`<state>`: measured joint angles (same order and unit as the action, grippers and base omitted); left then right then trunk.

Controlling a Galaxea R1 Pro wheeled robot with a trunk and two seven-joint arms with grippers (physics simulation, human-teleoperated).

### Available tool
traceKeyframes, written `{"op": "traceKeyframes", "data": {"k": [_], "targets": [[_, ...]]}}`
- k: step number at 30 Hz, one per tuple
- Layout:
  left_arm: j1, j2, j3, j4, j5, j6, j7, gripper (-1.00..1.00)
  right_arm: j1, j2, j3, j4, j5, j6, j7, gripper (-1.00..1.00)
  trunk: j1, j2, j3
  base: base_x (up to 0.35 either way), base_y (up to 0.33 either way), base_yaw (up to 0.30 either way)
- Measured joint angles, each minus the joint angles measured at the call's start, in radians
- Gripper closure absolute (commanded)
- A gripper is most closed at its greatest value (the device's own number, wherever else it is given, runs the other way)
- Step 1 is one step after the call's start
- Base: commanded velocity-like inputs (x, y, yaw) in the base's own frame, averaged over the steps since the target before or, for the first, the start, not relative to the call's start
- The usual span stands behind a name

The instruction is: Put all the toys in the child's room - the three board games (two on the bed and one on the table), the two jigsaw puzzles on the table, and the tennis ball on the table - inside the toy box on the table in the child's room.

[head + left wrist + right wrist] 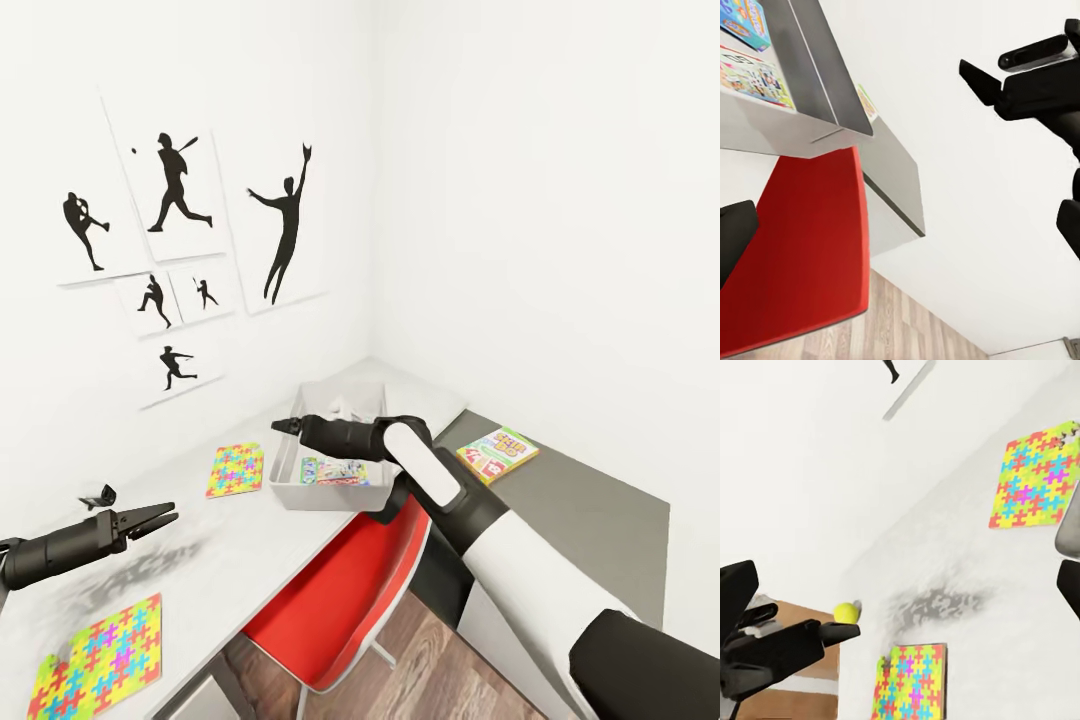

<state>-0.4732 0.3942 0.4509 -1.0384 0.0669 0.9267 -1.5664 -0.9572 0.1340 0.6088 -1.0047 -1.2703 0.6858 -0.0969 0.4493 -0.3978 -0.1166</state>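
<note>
The toy box (330,470) is found on the pale counter (240,550) at its far end, with two board games (335,472) lying flat inside. A third board game (497,454) lies on the lower dark cabinet top (590,520), outside the box. Two jigsaw puzzles rest on the counter: one (236,469) just beside the box, the other (100,660) at the near end. The tennis ball (847,612) is observed near the counter's open edge from the right wrist view.

The right gripper (285,426) is held above the box's near-left rim; whether its jaws are parted cannot be told. The left gripper (160,517) hovers empty over the counter, its fingers parted wide.

The step in hand is judged to be collection of a remaining toy. The thin puzzles are best slid to an edge before being pinched; the ball, being prone to roll, should be approached from above.
</note>
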Motion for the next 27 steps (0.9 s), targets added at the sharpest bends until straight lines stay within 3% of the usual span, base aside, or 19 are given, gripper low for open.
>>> {"op": "traceKeyframes", "data": {"k": [11,18,27], "targets": [[-0.001,0.003,0.0,0.0,-0.003,0.003,0.0,-1.0,0.01,-0.001,0.002,-0.067,-0.003,0.006,0.0,-1.0,0.0,0.0,0.0,-0.001,0.0,0.0],[-0.003,0.006,0.0,0.0,-0.004,0.001,0.0,-1.0,0.061,-0.001,-0.004,-0.101,-0.001,-0.004,-0.006,-1.0,0.0,0.0,0.0,-0.203,0.0,0.0],[-0.003,0.006,0.0,-0.001,-0.003,0.001,0.0,-1.0,0.074,-0.009,-0.003,-0.106,0.001,0.0,-0.023,-1.0,0.0,0.0,0.0,-0.058,0.0,0.0]]}}
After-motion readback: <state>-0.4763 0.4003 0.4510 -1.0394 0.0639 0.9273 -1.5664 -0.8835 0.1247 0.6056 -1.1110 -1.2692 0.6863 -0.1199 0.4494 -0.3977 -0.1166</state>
